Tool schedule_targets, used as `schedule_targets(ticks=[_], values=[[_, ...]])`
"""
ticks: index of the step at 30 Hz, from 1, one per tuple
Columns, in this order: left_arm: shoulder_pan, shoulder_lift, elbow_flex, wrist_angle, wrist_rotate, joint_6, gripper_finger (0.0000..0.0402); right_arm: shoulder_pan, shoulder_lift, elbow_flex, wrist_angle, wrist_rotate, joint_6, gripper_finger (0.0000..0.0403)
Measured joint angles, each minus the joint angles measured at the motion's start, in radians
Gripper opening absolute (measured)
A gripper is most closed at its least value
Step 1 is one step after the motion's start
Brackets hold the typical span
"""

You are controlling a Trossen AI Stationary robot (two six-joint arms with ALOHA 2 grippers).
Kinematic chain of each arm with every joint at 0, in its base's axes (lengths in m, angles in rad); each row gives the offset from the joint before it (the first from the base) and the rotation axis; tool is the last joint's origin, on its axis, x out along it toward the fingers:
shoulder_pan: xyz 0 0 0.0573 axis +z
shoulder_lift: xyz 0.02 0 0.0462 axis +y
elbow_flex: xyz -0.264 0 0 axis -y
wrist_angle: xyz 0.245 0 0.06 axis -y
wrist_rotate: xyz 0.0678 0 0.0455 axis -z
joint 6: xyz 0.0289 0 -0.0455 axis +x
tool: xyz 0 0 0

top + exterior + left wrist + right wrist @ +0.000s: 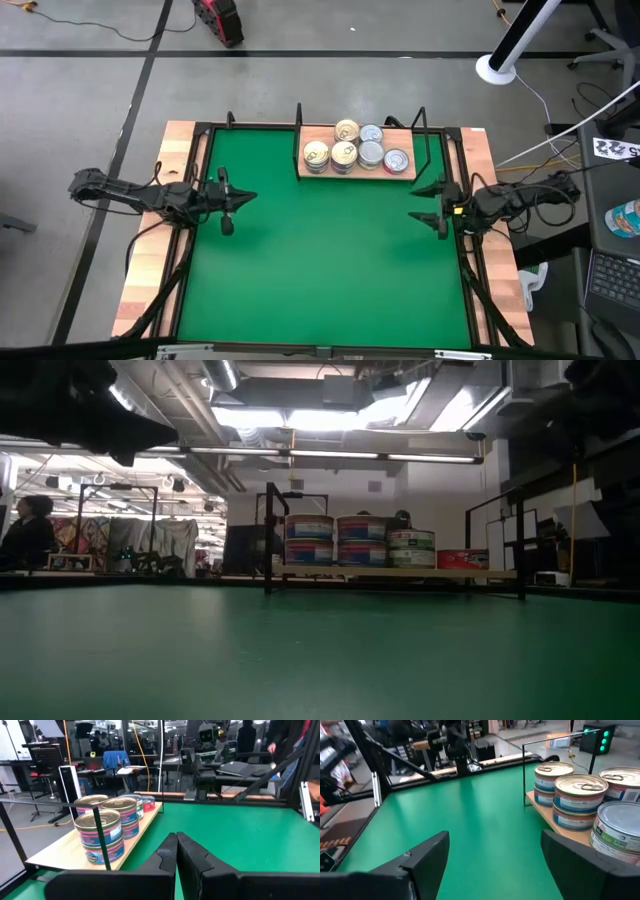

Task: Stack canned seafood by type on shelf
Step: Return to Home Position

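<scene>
Meanwhile, the canned seafood (344, 153) stands gathered on the shelf (398, 138) at the far edge of the green table (320, 260), with both arms drawn back to opposite sides, well apart from it. The left pincer (176, 845) is clenched on nothing, its fingers pressed together. The right pincer (495, 855) is released, its fingers spread wide, and it holds nothing either.

The tins look rigid and dense for their size, with smooth metal walls likely to slip under a light squeeze. The surest hold would be from above, across the full width of a tin on its side wall. The stacks would probably shift if nudged sideways.

From overhead only the lids show, gold ones to one side and silver to the other, with nothing to tell how high each pile goes. The table-level camera supplies that: several two-high stacks, pink-and-blue banded ones beside a green-labelled stack (411, 548), and a single low red tin (462, 559) at the end. The wrist cameras settle how each pincer's fingers stand.
</scene>
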Motion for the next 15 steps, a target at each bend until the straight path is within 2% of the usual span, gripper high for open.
schedule_targets(ticks=[9, 15], values=[[0.0, -0.134, -0.06, -0.052, -0.004, 0.033, 0.0005, 0.0, -0.219, -0.101, -0.016, 0.002, -0.033, 0.0312], [0.0, -0.214, -0.063, -0.155, -0.008, -0.007, 0.0005, 0.0, -0.233, -0.163, 0.002, 0.003, -0.05, 0.0312]])
